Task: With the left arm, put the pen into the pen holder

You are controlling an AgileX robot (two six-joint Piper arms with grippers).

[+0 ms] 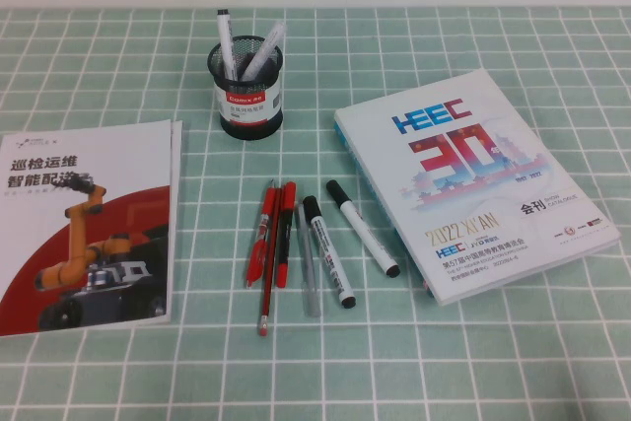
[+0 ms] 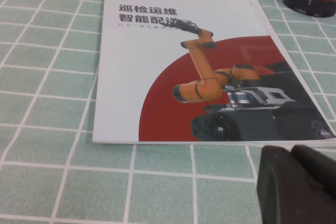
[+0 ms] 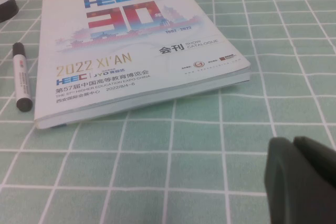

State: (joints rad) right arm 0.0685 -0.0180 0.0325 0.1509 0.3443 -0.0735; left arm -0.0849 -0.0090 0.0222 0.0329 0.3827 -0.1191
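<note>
The pen lies at centre frame in the high view, leftmost of a tight row, touching a red pencil — light, stiff, its glossy barrel probably slippery, so grip mid-barrel. The pen holder stands above it. Left pincer hovers beside a brochure, pressed together; right pincer likewise, empty.

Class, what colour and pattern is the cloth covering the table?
The tablecloth is pale green with a white grid of squares, clearest in the high view.
</note>
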